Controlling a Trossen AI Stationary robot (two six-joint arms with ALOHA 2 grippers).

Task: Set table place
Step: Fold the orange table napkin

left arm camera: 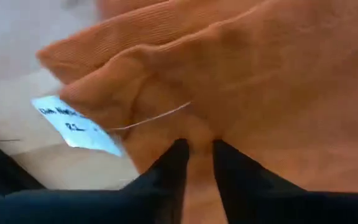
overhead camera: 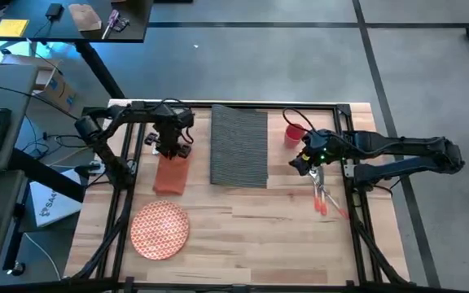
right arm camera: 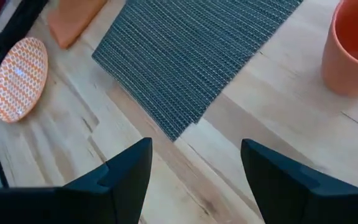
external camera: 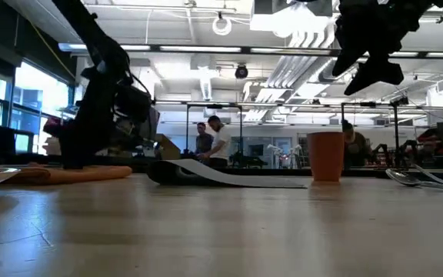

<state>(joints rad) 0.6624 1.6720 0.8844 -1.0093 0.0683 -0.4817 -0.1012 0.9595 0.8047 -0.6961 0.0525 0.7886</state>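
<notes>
Left gripper point(overhead camera: 172, 151) down on the orange napkin point(overhead camera: 172, 175), fingers point(left arm camera: 169, 171) nearly together, pinching a fold of the cloth against the bench point(overhead camera: 251, 228). Placemat point(overhead camera: 238, 146) lies just to its right, plate point(overhead camera: 159, 229) nearer the front edge, below the napkin. Right gripper point(overhead camera: 302, 163) hangs above the bench, fingers wide apart, holding nothing; red cup point(overhead camera: 293, 134) just behind it, cutlery point(overhead camera: 324, 198) just in front, placemat beside it.

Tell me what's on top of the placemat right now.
Nothing rests on the placemat; its weave is bare. The plate, napkin, cup and cutlery sit off it. Its underside is hidden.
</notes>
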